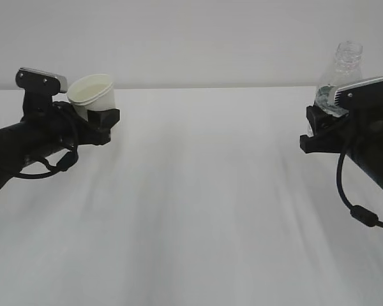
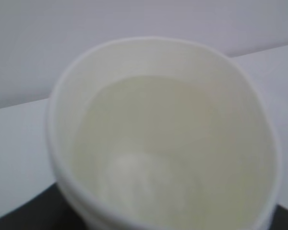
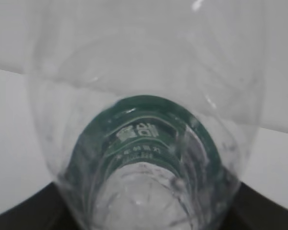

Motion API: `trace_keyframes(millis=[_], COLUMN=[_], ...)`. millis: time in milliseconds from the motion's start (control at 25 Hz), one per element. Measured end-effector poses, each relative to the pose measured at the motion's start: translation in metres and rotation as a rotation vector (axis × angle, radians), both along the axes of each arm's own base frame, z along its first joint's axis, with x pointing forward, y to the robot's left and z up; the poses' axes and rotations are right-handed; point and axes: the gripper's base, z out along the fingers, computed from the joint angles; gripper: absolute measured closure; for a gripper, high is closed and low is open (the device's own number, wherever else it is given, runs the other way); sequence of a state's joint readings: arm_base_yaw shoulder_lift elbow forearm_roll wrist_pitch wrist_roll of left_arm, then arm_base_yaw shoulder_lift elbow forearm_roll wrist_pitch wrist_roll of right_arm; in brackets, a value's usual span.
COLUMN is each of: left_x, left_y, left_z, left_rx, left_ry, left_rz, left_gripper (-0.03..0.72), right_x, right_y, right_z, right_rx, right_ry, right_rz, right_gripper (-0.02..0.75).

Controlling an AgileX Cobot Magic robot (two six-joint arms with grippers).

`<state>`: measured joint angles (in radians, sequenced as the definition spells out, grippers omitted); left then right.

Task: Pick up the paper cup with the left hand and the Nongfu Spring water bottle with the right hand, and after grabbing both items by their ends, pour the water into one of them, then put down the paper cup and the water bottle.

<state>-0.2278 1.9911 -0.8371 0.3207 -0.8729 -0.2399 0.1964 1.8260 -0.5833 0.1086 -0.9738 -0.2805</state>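
Note:
At the left of the exterior view, my left gripper is shut on the lower end of the white paper cup and holds it off the table. The cup leans, its mouth turned up and toward the camera. The left wrist view is filled by the cup's cream inside; I cannot tell whether water is in it. At the far right, my right gripper is shut on the bottom end of the clear Nongfu Spring water bottle, whose uncapped neck points up. Its green label shows in the right wrist view.
The white table stretches between the two arms, with a plain pale wall behind it. A thick black cable loops down from the right arm, and thinner cables hang under the left arm.

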Motion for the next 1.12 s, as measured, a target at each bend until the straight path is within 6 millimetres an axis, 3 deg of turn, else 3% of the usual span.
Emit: trace_keyframes(millis=[760, 1120], left_x=[0.008, 0.012], left_y=[0.021, 0.041], left_z=[-0.046, -0.055], left_rx=[0.024, 0.021], left_ry=[0.022, 0.024], left_rz=[0.179, 0.235], left_gripper=[0.265, 0.266], right_x=[0.0, 0.0], right_y=[0.0, 0.0], right_z=[0.001, 0.001], right_rx=[0.002, 0.003], right_ry=[-0.004, -0.006], right_rz=[0.0, -0.001], right_gripper=[0.308, 0.308])
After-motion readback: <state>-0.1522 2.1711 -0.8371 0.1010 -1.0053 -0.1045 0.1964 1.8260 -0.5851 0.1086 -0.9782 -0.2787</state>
